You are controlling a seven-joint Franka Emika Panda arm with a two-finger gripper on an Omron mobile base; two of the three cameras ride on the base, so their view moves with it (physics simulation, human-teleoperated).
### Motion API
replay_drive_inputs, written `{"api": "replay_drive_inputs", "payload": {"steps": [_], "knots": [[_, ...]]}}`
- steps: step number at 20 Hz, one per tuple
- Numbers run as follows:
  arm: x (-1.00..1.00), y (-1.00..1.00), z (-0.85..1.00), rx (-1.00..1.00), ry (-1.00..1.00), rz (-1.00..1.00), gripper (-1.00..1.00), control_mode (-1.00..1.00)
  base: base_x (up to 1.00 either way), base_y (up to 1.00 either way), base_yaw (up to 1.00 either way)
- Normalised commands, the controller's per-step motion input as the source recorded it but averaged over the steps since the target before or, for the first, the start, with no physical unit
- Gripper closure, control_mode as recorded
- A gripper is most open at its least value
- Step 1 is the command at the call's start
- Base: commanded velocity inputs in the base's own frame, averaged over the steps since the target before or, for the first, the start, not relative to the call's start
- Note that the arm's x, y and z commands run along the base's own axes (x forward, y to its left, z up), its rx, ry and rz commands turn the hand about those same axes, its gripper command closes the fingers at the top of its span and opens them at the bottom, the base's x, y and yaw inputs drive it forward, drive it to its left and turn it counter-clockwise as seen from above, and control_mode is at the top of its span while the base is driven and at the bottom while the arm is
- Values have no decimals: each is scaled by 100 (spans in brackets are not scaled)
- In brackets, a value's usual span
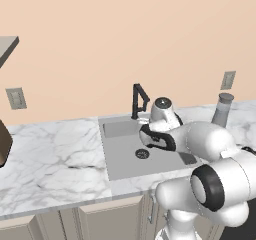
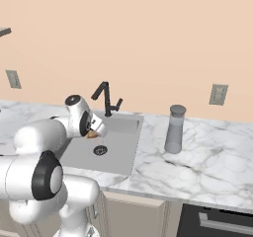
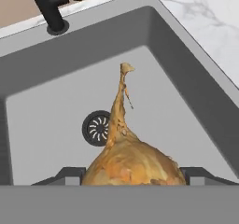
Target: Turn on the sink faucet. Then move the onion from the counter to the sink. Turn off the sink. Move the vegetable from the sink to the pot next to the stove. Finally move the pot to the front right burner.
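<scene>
Left of the sink [image 1: 112,171]: bare marble counter [image 1: 55,154] with grey veins. At the sink's back rim: matte-black sink faucet [image 1: 139,101], no water visible at its spout. Over the sink's basin, just above the round drain [image 3: 97,128]: gripper [image 3: 133,178], dark fingers [image 3: 63,175] on either flank of the onion [image 3: 133,164], pinching the bulb across its widest part with the thin pointed stem tip aimed away toward the basin floor. Same onion glimpsed as a small orange patch under the hand [image 2: 92,134], above the sink and not resting in it. Right of the sink: grey lidded jar [image 2: 174,129] upright on the counter, well apart.

Handling, judged: light, firm, rounded, with dry papery skin likely to slip or flake; stem thin and brittle, unfit for holding. Best purchase across the bulb's middle, as here.
</scene>
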Motion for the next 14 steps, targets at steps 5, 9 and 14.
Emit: {"api": "replay_drive_inputs", "payload": {"steps": [5,9,14], "knots": [[-49,-19,35,0,0,-3,100,-100,0,0,0],[-36,-20,31,0,0,-2,100,-100,0,0,0],[-13,-7,15,0,0,-1,100,-100,0,0,0]]}}
